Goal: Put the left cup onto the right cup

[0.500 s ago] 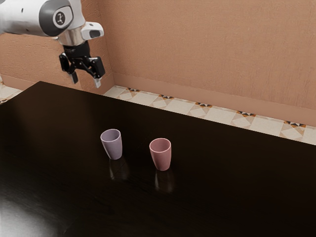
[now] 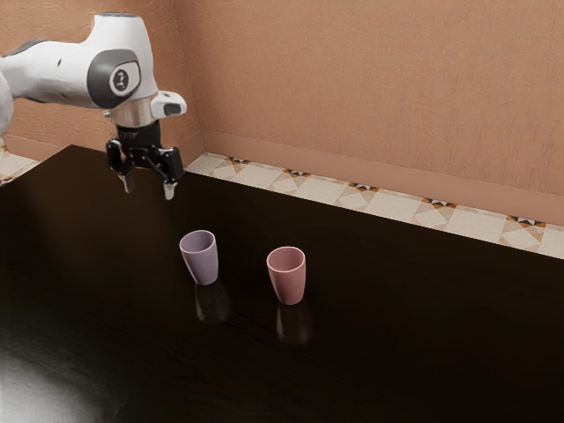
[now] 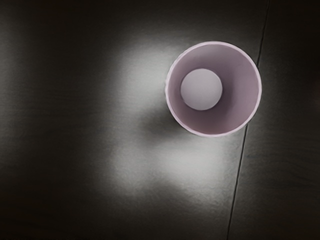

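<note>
A lilac cup (image 2: 200,256) stands upright on the dark table (image 2: 106,335), on the exterior view's left. A pink cup (image 2: 286,274) stands upright just to its right, a short gap between them. My gripper (image 2: 148,186) hangs open above the table, up and to the left of the lilac cup, with nothing between its fingers. In the wrist view I look straight down into the lilac cup (image 3: 213,89), its pale round bottom showing inside the rim.
The table's far edge (image 2: 291,198) runs along a patterned tiled floor and an orange wall. A thin seam in the tabletop (image 3: 245,150) passes under the lilac cup. Bare tabletop spreads around both cups.
My hand has come down and slightly toward the lilac cup. Both cups stand where they were.
</note>
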{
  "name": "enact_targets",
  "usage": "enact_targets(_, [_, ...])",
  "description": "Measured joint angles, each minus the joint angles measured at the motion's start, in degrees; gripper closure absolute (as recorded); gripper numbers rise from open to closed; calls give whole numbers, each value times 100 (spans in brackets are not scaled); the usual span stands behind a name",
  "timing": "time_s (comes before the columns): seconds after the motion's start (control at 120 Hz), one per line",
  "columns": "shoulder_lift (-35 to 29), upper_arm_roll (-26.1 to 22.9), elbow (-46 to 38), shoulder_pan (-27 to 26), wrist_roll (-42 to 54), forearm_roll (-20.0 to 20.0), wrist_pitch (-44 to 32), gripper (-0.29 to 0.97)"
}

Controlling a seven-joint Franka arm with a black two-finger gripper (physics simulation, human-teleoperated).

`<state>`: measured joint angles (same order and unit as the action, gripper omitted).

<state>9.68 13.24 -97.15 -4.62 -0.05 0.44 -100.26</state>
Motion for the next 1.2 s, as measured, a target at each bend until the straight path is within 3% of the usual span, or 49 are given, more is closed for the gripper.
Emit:
enact_targets(0.533, [327,3,-1205,3,-82,-13,-1520,0])
enact_targets(1.2, [745,-3,-952,56,-180,-56,-2074,0])
